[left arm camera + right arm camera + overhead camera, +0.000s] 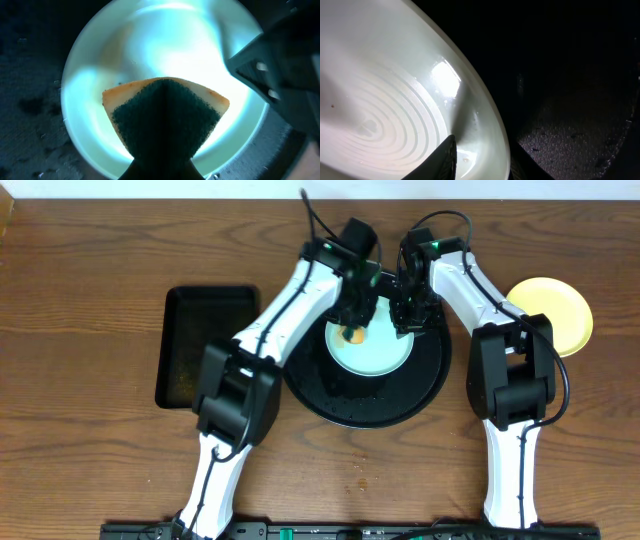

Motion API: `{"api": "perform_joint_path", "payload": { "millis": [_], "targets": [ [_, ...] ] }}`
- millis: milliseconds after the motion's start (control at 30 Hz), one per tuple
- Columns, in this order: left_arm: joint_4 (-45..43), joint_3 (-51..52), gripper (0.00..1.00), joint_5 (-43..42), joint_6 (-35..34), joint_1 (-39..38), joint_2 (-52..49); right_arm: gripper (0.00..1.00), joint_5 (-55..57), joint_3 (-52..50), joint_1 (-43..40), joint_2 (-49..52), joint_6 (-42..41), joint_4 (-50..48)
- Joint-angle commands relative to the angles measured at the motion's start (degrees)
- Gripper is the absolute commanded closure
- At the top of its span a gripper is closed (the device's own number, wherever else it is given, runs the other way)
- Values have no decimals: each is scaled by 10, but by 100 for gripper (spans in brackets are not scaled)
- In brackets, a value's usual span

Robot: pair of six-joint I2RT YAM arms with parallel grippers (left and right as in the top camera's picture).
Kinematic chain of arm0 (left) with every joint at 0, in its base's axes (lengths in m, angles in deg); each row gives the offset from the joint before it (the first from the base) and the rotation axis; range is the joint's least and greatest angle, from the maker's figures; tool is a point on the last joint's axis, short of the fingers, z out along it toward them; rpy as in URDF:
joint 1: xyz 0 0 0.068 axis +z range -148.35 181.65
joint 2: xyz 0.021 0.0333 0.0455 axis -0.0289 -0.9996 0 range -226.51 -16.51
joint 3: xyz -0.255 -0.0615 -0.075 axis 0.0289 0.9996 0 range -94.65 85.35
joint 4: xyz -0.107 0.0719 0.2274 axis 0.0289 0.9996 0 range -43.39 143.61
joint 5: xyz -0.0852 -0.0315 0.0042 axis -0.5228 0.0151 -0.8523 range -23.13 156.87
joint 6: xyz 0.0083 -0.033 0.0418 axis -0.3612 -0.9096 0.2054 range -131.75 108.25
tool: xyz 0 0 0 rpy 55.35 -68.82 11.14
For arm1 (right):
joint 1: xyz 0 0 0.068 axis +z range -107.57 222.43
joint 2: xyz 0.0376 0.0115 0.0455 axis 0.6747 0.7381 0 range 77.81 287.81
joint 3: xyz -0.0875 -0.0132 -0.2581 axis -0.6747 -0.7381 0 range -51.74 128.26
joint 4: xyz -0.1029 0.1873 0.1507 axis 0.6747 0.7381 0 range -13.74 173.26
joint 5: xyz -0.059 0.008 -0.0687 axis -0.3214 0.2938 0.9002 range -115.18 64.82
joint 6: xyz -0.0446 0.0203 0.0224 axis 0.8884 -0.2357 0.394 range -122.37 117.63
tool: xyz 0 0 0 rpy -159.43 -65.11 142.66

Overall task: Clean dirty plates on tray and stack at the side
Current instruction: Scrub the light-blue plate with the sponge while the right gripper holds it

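A pale mint-blue plate [385, 352] lies on the round black tray [360, 412]. My left gripper [357, 315] is shut on a sponge [354, 334], orange with a dark green scouring face, and holds it above the plate's left part. The left wrist view shows the sponge [165, 115] above the plate [165, 45]. My right gripper [408, 320] is part open at the plate's right rim. In the right wrist view its fingers [482, 162] straddle the rim of the plate [385, 100]. A pale yellow plate [555, 310] lies on the wood at the right. A second mint plate is not in view.
A narrower black rectangular tray [205, 345] with crumbs lies left of the round tray. The round tray's surface [570, 125] carries small specks. Both arms cross over the tray's far half. Brown wood tabletop [90, 460] surrounds everything.
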Motion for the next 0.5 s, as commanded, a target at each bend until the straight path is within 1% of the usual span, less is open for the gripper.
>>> {"api": "perform_joint_path", "payload": {
  "millis": [0,100,267,367,467],
  "targets": [
    [-16,-8,93,51,11,5,-19,70,5,-16,7,24,9,-8],
    [-23,-6,92,58,11,5,-39,71,5,-16,7,24,9,-8],
    [-24,-6,92,110,11,5,-65,71,5,-16,7,24,9,-8],
    [-23,-5,92,107,9,5,-74,70,5,-16,7,24,9,-9],
    [-22,0,93,62,9,5,-75,70,5,-16,7,24,9,-9]
  ]
}}
